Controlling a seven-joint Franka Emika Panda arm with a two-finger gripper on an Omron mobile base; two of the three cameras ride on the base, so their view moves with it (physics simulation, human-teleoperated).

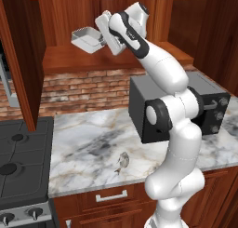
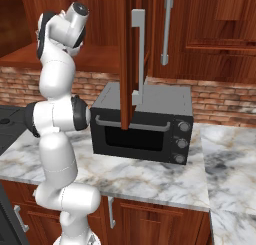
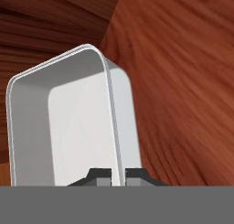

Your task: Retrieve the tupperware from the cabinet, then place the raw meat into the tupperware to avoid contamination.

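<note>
Hand view gives the grip up close: the gripper (image 3: 118, 173) has its two fingertips pinched on the near rim of the tupperware (image 3: 77, 122), one tip inside the wall and one outside, with reddish wood beyond it. The left base view adds what that one lacks: the gripper (image 1: 101, 37) holds the tupperware (image 1: 86, 39) up inside the open cabinet (image 1: 111, 55), above its shelf, while the raw meat (image 1: 122, 161) lies far below the gripper on the marble table (image 1: 83, 148). The right base view alone faces the toaster oven (image 2: 142, 125) front.
</note>
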